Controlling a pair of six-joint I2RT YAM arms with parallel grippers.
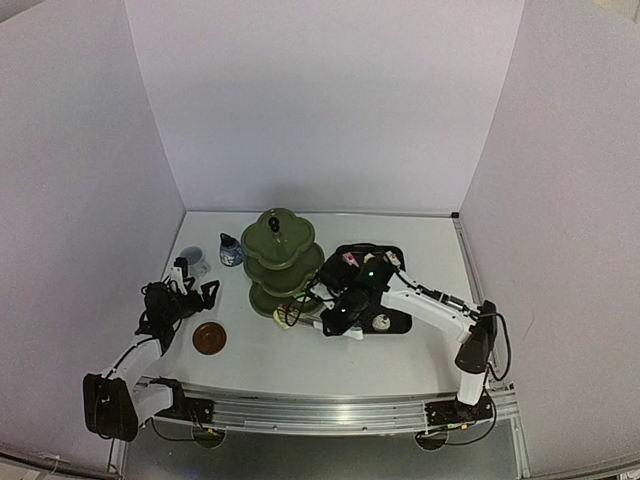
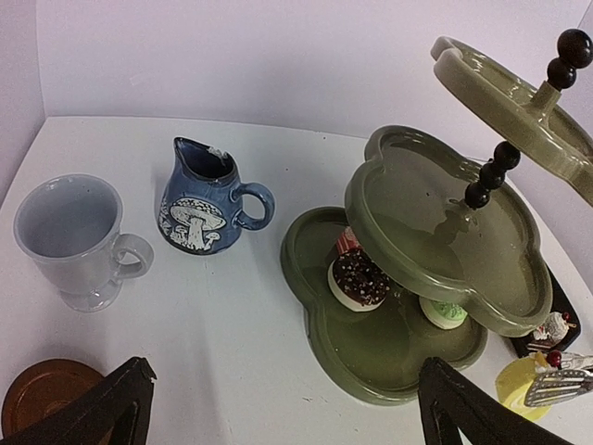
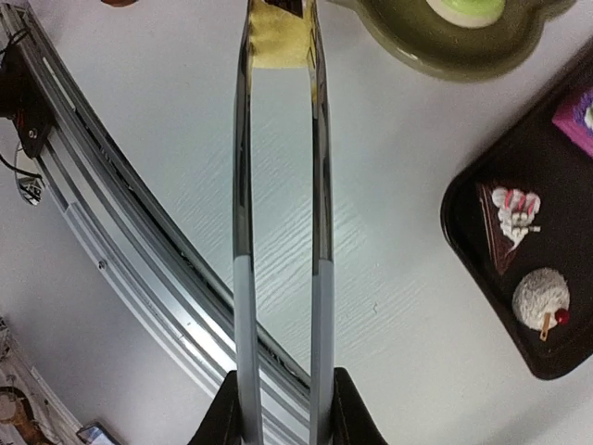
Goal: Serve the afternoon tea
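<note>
The olive-green three-tier stand stands mid-table. Its bottom tier carries a chocolate cake, a green cake and a red-striped one behind. My right gripper is shut on the metal tongs, whose tips pinch a yellow cake just off the front rim of the stand's bottom tier. My left gripper hangs open and empty above the table, left of the stand. The white mug, the blue pot and a brown coaster lie before it.
A black tray right of the stand holds more cakes, among them a cream-topped slice and a white one with a cherry. The table's metal front rail runs close under the tongs. White walls enclose the table.
</note>
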